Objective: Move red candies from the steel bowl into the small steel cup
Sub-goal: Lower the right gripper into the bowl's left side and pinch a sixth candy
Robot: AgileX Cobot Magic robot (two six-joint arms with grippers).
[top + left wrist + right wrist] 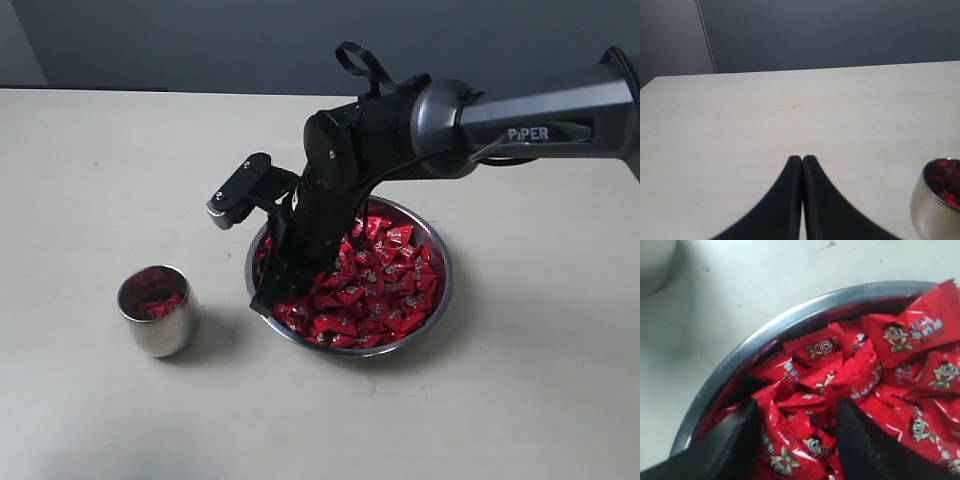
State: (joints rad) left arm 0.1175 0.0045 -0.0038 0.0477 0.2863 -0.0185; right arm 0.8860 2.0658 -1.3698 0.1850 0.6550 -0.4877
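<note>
- We are seeing the bowl (447,285) sitting just right of centre in the exterior view, on a pale table (90,180). It is holding a thick heap of red candies (390,290).
- The right gripper (268,298) is coming in from the upper right of that frame and pointing down into the left side of the bowl. Its tips are sitting among the candies, close to the rim.
- In the right wrist view we are looking along its two black fingers (737,435). They are standing wide apart, with several candies lying loose between them.
- We are not seeing either finger pinching a wrapper, so the claw is gaping and gripping nothing.
- The cup (165,335) is standing upright at the lower left of the exterior frame, left of the bowl and apart from it. A few red candies are showing inside it.
- The left gripper (802,160) is showing only in its own wrist view. Its two dark tips are pressing together with nothing between them.
- It is hanging over bare table, and the cup is appearing near it at the edge of that view.
</note>
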